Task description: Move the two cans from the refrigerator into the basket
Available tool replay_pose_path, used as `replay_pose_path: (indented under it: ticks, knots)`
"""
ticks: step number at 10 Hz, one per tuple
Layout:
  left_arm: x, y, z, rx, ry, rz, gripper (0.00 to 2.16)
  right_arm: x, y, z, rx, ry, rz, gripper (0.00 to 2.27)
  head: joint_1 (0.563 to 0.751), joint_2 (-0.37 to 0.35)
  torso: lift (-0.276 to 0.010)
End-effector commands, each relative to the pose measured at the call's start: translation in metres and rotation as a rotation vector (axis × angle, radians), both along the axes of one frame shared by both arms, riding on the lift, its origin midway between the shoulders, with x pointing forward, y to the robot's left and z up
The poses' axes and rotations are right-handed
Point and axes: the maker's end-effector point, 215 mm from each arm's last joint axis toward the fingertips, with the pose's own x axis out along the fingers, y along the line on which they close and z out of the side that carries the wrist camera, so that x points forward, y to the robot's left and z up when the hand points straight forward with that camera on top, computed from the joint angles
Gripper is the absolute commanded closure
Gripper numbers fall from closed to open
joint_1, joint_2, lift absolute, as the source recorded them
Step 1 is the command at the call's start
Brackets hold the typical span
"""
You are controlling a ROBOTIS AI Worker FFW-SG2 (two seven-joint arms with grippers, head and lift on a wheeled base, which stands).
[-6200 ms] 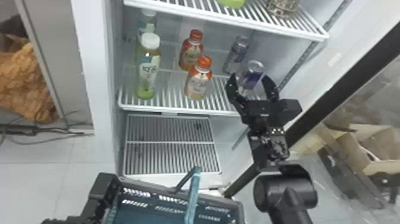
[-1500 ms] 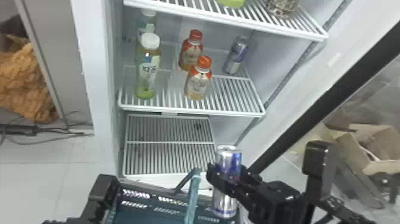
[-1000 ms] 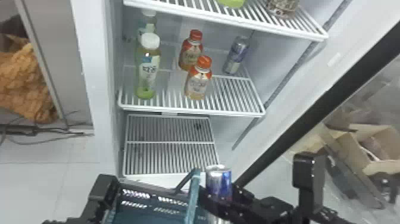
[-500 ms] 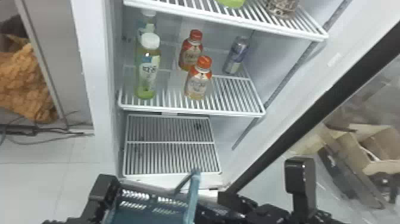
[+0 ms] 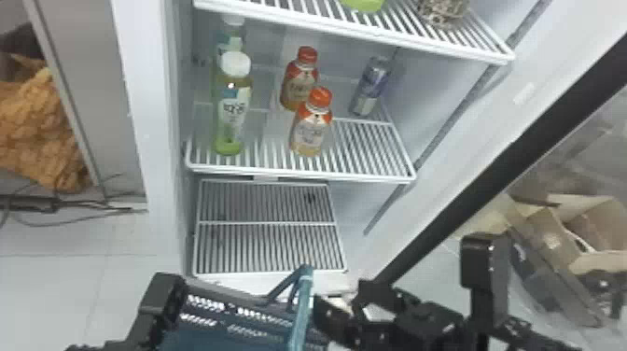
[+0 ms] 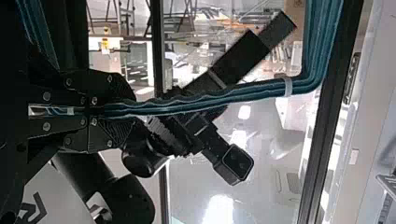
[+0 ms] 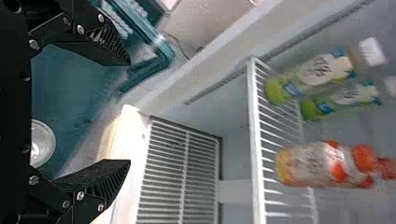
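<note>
Left wrist view: black left gripper (image 6: 130, 109) clenches teal basket handle (image 6: 261, 91), probably for stability; black right gripper (image 7: 130, 112) is spread, round silver can (image 7: 41, 143) free

Black arm (image 5: 429, 322); round silver screws (image 7: 33, 44); ridged fingers (image 7: 111, 181)

Basket (image 5: 224, 291) partly below head view's edge

The head view faced forward-down from the robot's head; the right wrist view shared its shelf (image 5: 298, 175) and basket (image 5: 200, 340); the left wrist view faced the right arm (image 5: 427, 322).
</note>
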Motion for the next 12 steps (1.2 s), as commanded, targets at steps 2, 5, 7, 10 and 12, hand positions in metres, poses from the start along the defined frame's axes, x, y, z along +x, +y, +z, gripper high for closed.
replay_pose_path:
  ticks: [2,5,7,10,12]
  knots:
    - [-0.004,0.001,0.0,-0.001,0.004,-0.012,1.21,0.027,-0.022,0.017,-0.035,-0.104,-0.061,0.3,0.695,-0.35,-0.266]
    - [-0.004,0.001,0.0,-0.001,0.004,-0.011,1.21,0.057,-0.04,0.038,-0.041,-0.22,-0.112,0.29,0.695,-0.35,-0.266]
    - [-0.004,0.001,-0.001,0.001,0.004,-0.011,1.21,0.087,-0.061,0.059,-0.054,-0.343,-0.169,0.26,0.695,-0.35,-0.266]
    - [-0.004,0.001,-0.001,0.003,0.003,-0.011,1.21,0.125,-0.097,0.086,-0.071,-0.533,-0.256,0.25,0.695,-0.35,-0.266]
    - [-0.003,0.001,-0.001,0.005,0.003,-0.01,1.21,0.144,-0.116,0.103,-0.09,-0.653,-0.298,0.26,0.695,-0.35,-0.266]
